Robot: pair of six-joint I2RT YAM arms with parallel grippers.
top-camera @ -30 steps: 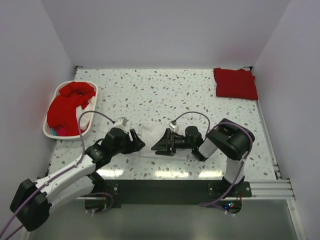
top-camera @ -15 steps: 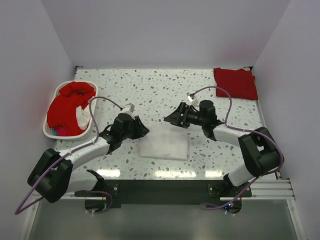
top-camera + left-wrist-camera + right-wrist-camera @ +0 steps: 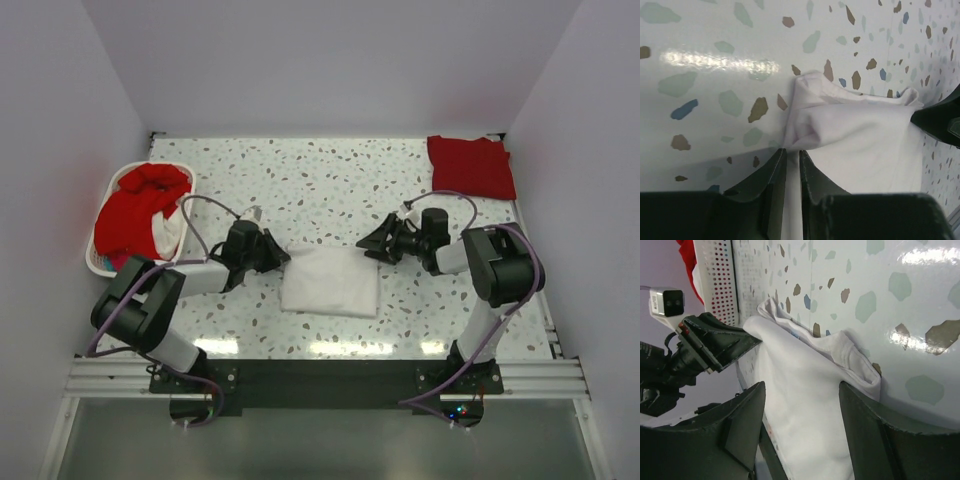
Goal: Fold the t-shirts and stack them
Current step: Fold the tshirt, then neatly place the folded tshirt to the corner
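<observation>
At table centre, folded white t-shirt, long axis left-right.

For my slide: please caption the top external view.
Left arm and right arm flank a folded white t-shirt; a folded red t-shirt lies far right, a basket of red shirts left.

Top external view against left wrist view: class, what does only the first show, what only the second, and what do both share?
Only the top external: the folded red cloth t-shirt at the far right corner, and the white oval plastic basket heaped with red cloth. Only the left wrist: close up, the left tool with its narrow finger gap, and cloth bunched at its tip. Both: the folded white cloth t-shirt on the speckled table.
</observation>
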